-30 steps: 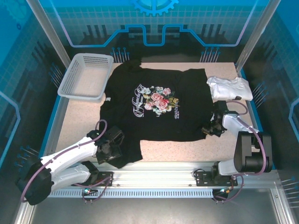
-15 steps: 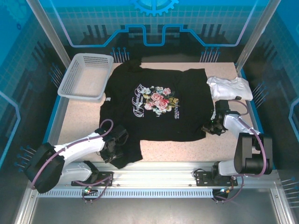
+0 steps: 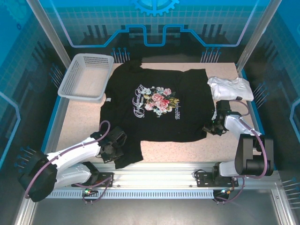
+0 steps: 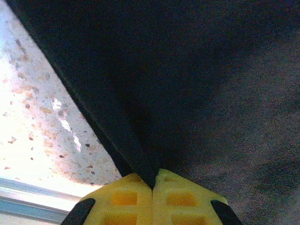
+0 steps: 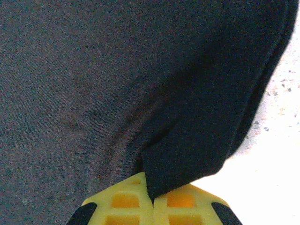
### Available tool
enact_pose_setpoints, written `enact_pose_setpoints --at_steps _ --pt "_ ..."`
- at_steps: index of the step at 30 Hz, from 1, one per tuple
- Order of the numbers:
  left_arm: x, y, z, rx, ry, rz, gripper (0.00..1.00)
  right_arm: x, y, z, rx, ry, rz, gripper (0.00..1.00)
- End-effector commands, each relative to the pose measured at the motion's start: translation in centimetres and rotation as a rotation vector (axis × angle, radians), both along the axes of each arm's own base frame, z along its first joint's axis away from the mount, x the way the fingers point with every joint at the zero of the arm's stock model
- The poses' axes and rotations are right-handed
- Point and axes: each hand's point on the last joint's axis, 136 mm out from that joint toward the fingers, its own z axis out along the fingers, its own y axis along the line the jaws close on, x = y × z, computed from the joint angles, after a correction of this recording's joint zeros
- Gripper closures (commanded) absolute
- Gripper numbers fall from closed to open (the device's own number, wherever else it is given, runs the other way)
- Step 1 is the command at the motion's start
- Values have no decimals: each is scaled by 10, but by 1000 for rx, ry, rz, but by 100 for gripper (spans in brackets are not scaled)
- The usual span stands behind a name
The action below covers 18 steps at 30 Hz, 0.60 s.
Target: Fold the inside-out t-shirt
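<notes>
Lying on the desk (image 3: 79,122): black t-shirt (image 3: 187,117), spread flat with its floral print (image 3: 158,100) facing up and its neck toward the left side.
Left hand (image 3: 116,144): shut tight on the near left corner of the black t-shirt. In the left wrist view the cloth edge is caught between the yellow fingertips (image 4: 124,197), with speckled desk beside it.
Right hand (image 3: 212,129): closed on the near right corner of the black t-shirt. A fold of cloth runs into the seam between its pads (image 5: 185,199).
Basket (image 3: 89,77): white mesh, at far left, just beside a sleeve.
White folded garment (image 3: 230,87): at far right, just beside the shirt's hem.
</notes>
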Motion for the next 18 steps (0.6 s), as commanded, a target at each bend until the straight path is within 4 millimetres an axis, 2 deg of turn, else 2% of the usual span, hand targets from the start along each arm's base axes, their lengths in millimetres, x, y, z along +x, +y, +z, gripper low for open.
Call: enact_pose_setpoints --at_steps 1,3,6,8,10,13,16,18 --pt "15 6 12 38 -88 -38 100 8 -6 16 -19 -70 -2 99" --pt "32 5 33 13 -177 -35 100 13 -9 29 -32 -121 4 100" --pt "66 11 83 -7 -386 -29 100 26 -12 61 -62 -242 26 99" --pt "88 20 126 1 -561 -16 100 36 -12 88 -75 -342 39 99" --pt "113 26 178 7 -787 -7 100 49 -13 116 -84 -452 35 100" --pt "144 32 243 14 -1040 22 100 73 -11 145 -71 -556 20 100" --pt "165 35 304 37 -1207 23 100 94 -16 187 -92 -634 19 100" --pt "164 36 351 49 -1298 -5 100 93 -19 224 -123 -707 22 100"
